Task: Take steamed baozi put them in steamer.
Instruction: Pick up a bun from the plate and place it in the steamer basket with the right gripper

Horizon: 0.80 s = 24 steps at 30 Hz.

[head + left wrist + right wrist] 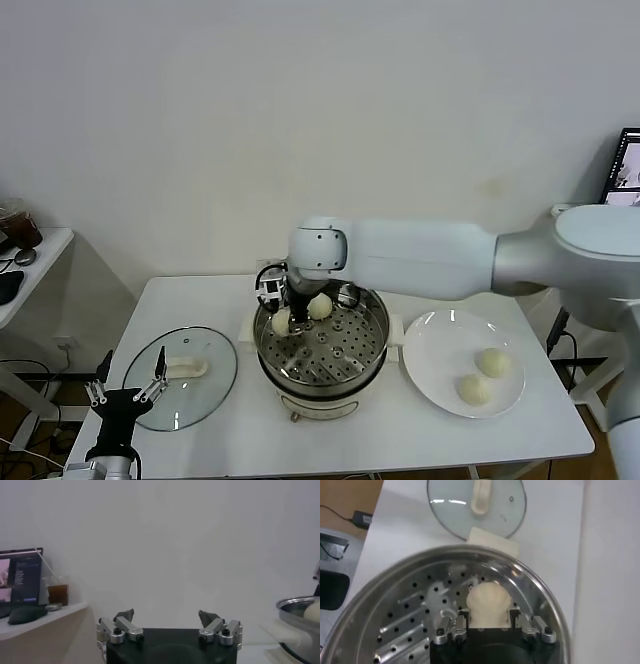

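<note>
The steamer (372, 352) stands mid-table, a shiny steel pot with a perforated tray (405, 625). My right gripper (283, 300) reaches into its far left side, shut on a cream-white baozi (489, 600), which also shows in the head view (281, 321). Its fingers (462, 619) press the bun's sides just above the tray. A second baozi (320, 307) lies in the steamer beside it. Two more baozi (492, 362) (474, 389) lie on the white plate (430, 350) to the right. My left gripper (125, 388) is open and empty at the table's front left, also in its wrist view (167, 616).
The round glass lid (205, 385) with a white handle lies flat left of the steamer, close to my left gripper; it also shows in the right wrist view (450, 505). A side table (30, 262) with a drink stands far left. The steamer rim (297, 604) shows in the left wrist view.
</note>
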{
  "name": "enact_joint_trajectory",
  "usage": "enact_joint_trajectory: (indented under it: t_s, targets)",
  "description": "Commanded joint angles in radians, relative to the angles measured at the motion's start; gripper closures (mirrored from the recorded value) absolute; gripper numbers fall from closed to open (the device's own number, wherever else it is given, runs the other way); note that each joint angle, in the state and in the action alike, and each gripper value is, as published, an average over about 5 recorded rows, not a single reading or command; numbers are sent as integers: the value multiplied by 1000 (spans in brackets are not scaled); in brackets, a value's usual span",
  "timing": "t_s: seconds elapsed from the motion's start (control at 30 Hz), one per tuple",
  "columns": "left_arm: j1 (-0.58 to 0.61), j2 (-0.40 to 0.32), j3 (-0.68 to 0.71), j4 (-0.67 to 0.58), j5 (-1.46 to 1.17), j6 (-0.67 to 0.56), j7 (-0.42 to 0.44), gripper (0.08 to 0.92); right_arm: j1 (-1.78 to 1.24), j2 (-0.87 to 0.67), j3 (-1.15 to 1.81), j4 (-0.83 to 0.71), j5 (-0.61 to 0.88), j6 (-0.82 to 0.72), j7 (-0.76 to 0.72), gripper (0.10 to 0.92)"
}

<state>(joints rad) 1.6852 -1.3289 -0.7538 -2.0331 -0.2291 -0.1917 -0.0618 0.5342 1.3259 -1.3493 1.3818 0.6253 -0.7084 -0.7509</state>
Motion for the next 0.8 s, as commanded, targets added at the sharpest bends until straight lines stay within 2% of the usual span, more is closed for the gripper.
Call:
enact_joint_trajectory:
  t_s: [0.03,0.23,0.5,0.63,0.8]
  targets:
    - [2,0,-1,3,0,-2,0,177,-53,65,-7,-52,-6,-21,16,534]
    - [1,-1,-1,6,0,-5,0,177,-59,53,-2,-47,-6,-20,12,499]
    - [0,0,1,6,2,-4,1,177,50,-20,-3,36,-5,-19,-61,278]
    - [-2,1,2,-1,2,-3,1,177,140,-128,-16,125,-20,-15,-138,212]
    - [-2,4,6,-6,2,-2,2,177,257,-357,-20,260,-98,73,-306,203]
